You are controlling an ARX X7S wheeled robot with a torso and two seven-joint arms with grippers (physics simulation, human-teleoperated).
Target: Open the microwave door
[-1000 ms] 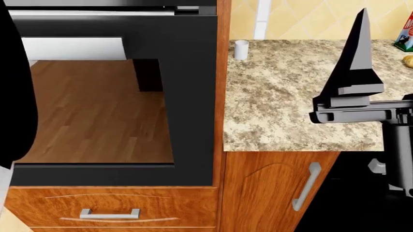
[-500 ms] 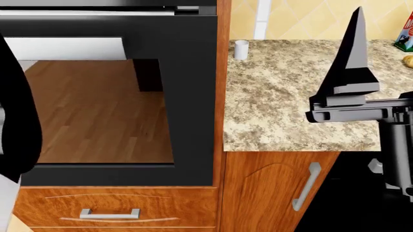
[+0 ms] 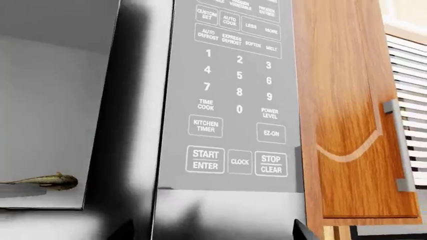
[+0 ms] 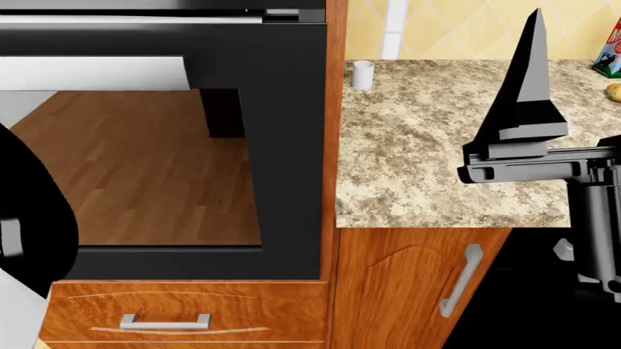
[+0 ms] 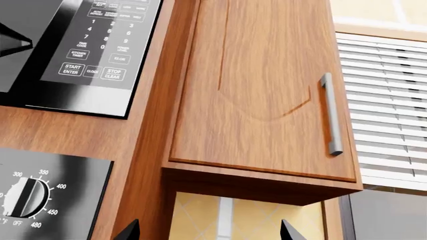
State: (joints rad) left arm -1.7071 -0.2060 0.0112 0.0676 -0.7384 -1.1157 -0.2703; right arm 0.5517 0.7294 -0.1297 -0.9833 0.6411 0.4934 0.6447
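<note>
My left wrist camera looked up at the microwave, close enough to read its keypad: digits 1 to 9 and 0, then TIME COOK, POWER LEVEL, KITCHEN TIMER, EZ-ON, START ENTER, CLOCK and STOP CLEAR, with AUTO DEFROST, EXPRESS DEFROST, SOFTEN and MELT above them. Beside the keypad the pale cavity showed, with a small brownish thing lying on its floor; I could not tell what it was. A wooden wall cupboard with a grey bar handle stood right against the microwave's other side, and slatted blinds lay beyond it.

My right wrist camera caught the same keypad from farther off, the cupboard door and its handle, and under the microwave an oven dial marked OFF, 300, 350, 400 and 480, which the left wrist camera missed. Only the two dark tips of my right claw showed there, set well apart with nothing between them. Of my left claw only dark slivers showed at the frame's edge, so I could not tell how it stood.

The head camera missed the microwave. It showed the dark oven front, a drawer below it, and to the right a speckled worktop with a small white cup at its far left corner. My right arm rose above the worktop's near right part, with bare stone to its left. A red and green package at the far right edge bore lettering too cropped to read.
</note>
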